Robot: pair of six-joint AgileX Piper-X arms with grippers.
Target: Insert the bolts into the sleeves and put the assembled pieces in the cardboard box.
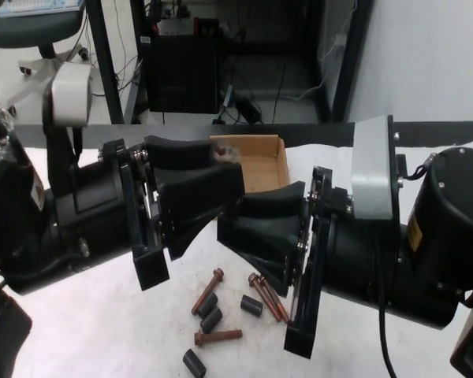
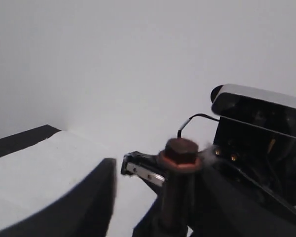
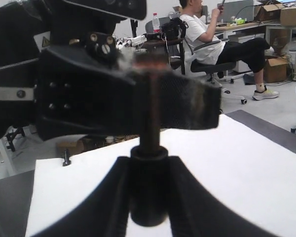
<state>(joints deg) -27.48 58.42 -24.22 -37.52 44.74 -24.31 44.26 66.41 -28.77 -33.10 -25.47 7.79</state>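
The bolt (image 2: pixel 181 150) is a brown, copper-coloured stick with a six-sided head and a flat ring just under the head. The left claw (image 3: pixel 152 101) is clenched on its stem, close below the head. The sleeve (image 3: pixel 148 177) is a short black tube. The right claw (image 3: pixel 148 207) is grasping it, with one dark finger on each side. The bolt's stem runs straight to the open end of the sleeve and seems to go in, but how far it goes in I cannot tell. The two claws meet tip to tip in the air above the surface (image 1: pixel 87 331), just in front of the cardboard box (image 1: pixel 282 164). The box is brown and open on top, and it sits on the far part of the surface. Below the claws, nearer the camera, lie loose bolts (image 1: pixel 218 336) of the same brown colour and loose sleeves (image 1: pixel 252 306) that are short and black. They lie near each other, and some of them touch. The surface has a white cover, and a dark strip runs along its far edge. Behind it stands a black frame (image 1: pixel 102 55) with cables (image 1: pixel 244 102) hanging and lying around it. An office chair (image 1: pixel 31 27) stands on the pale floor at the far left. A plain light wall (image 2: pixel 138 59) is at the side of the room.
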